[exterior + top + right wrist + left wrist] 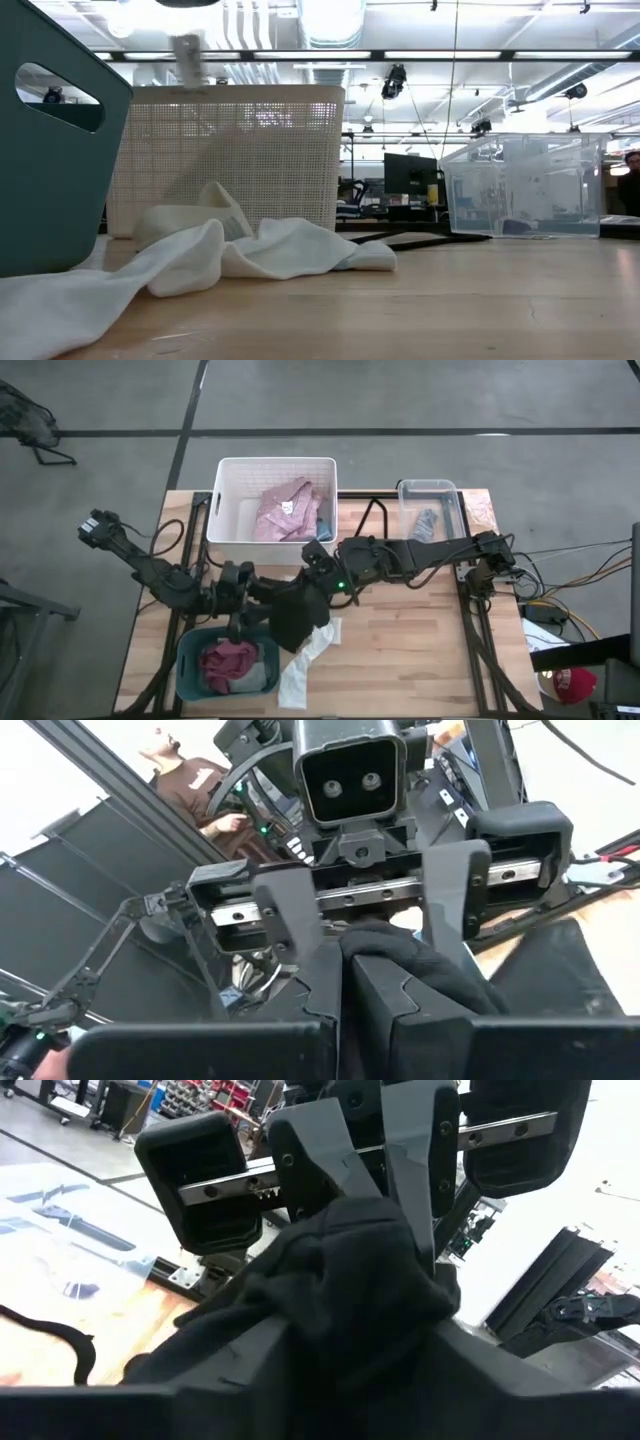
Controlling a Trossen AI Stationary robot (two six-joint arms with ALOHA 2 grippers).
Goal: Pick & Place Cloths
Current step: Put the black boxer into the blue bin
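Observation:
Both grippers meet over the table's middle, above a black piece (298, 622) that hangs between them. My right gripper (315, 588) is shut on a bunch of it. My left gripper (262, 600) faces it, open, its fingers (293, 935) standing on either side of the same bunch. A cream strip (310, 658) lies flat on the table near the front edge, also in the low view (200, 262). A maroon piece (228, 658) lies in the teal bin. The pink checked shirt (285, 510) lies in the white basket, and a small grey piece (428, 525) sits in the clear bin. My right gripper pinches a gathered fold of the black piece (385, 1220) between its two fingers (315, 1175), several layers thick, coming from the table's right. The cloth is lifted and hangs slack below the fingers. My left gripper has the bunch between its spread fingers; whether they touch it I cannot tell.
A teal bin (190, 660) stands at the near left, a white basket (225, 505) at the far middle and a clear bin (452, 495) at the far right. A black wire hanger (372, 518) lies between the two far bins. A person (190, 780) is beyond the table.

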